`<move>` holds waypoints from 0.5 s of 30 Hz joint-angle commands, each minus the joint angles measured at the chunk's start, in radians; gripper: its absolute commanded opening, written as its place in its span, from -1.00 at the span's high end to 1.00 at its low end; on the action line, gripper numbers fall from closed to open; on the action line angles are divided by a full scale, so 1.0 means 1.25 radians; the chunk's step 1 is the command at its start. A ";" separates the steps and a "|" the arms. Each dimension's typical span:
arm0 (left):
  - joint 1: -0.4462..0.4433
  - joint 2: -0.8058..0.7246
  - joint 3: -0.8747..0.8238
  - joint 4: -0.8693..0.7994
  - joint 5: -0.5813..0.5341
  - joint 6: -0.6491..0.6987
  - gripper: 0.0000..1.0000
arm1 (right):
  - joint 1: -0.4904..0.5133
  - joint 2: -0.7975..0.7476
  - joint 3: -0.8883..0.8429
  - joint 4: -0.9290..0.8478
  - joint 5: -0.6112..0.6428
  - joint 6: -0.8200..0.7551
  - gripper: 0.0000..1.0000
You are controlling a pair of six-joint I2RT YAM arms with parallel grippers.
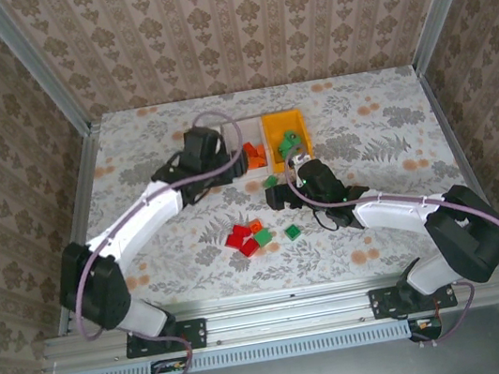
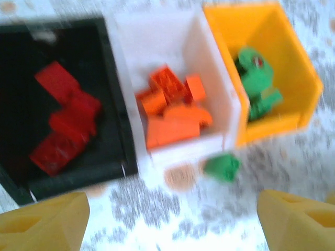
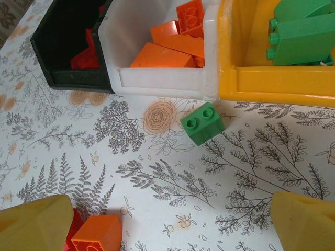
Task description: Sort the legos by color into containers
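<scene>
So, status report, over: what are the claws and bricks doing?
Left gripper, right gripper open, empty. Green brick loose beside yellow bin. Small pile unsorted on table. Nothing blocking.

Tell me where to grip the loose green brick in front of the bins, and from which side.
Come straight down from above and pinch the green brick across its two long flat sides, below the studs. It sits studs-up and askew. The yellow bin stands close behind it, so a sideways approach looks cramped.
</scene>
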 commanded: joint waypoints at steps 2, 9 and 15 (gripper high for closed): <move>-0.034 -0.048 -0.127 -0.037 0.024 0.003 -0.61 | 0.004 -0.001 0.005 -0.012 0.019 -0.009 -0.96; -0.130 -0.059 -0.211 -0.058 0.052 0.069 -0.58 | 0.004 0.003 0.006 -0.014 0.029 -0.012 -0.96; -0.137 -0.029 -0.254 -0.042 0.045 0.068 -0.43 | 0.004 0.009 0.009 -0.015 0.030 -0.013 -0.96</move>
